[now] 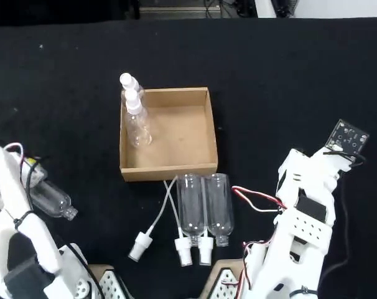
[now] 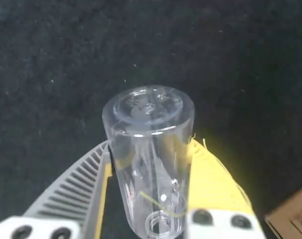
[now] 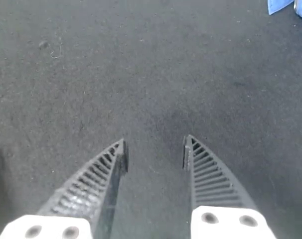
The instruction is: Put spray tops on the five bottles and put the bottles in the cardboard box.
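The open cardboard box (image 1: 170, 163) sits mid-table. Two clear bottles with white spray tops (image 1: 137, 118) lean against its left inner wall. Two uncapped bottles (image 1: 190, 205) (image 1: 218, 205) lie side by side just in front of the box, necks toward me. Three loose spray tops (image 1: 140, 246) (image 1: 183, 250) (image 1: 205, 249) lie by their necks. My left gripper (image 2: 151, 199) is shut on a fifth clear bottle (image 2: 148, 144), which also lies at the left edge of the table (image 1: 50, 198). My right gripper (image 3: 153, 149) stands open over bare black cloth.
The right arm (image 1: 307, 212) stands at the lower right, away from the bottles. A corner of the box (image 2: 293, 214) shows in the left wrist view. Black cloth (image 1: 288, 81) covers the table around the box.
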`<action>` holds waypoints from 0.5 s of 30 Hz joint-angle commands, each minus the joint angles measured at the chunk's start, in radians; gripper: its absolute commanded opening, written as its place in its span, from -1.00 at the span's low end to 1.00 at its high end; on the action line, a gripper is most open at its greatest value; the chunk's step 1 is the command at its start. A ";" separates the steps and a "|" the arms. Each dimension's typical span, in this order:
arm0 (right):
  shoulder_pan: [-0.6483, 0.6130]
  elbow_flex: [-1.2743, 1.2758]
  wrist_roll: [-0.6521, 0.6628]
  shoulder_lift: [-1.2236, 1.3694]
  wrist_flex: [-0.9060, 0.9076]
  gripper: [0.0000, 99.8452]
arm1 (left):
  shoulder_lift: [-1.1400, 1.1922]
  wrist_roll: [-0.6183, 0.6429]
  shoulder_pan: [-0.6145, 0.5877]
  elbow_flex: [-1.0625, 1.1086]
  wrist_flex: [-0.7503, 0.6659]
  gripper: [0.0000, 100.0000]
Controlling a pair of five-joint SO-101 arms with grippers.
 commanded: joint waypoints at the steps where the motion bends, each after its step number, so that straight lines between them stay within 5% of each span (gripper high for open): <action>1: 0.015 -0.004 0.005 -0.025 -0.025 -0.66 | -0.005 -0.005 -0.038 0.044 -0.098 -0.74; 8: 0.015 -0.004 0.005 -0.025 -0.025 -0.66 | -0.005 -0.003 -0.054 0.044 -0.100 -0.32; 15: 0.015 -0.004 0.008 -0.025 -0.025 -0.66 | -0.005 -0.015 -0.054 -0.021 -0.098 -0.30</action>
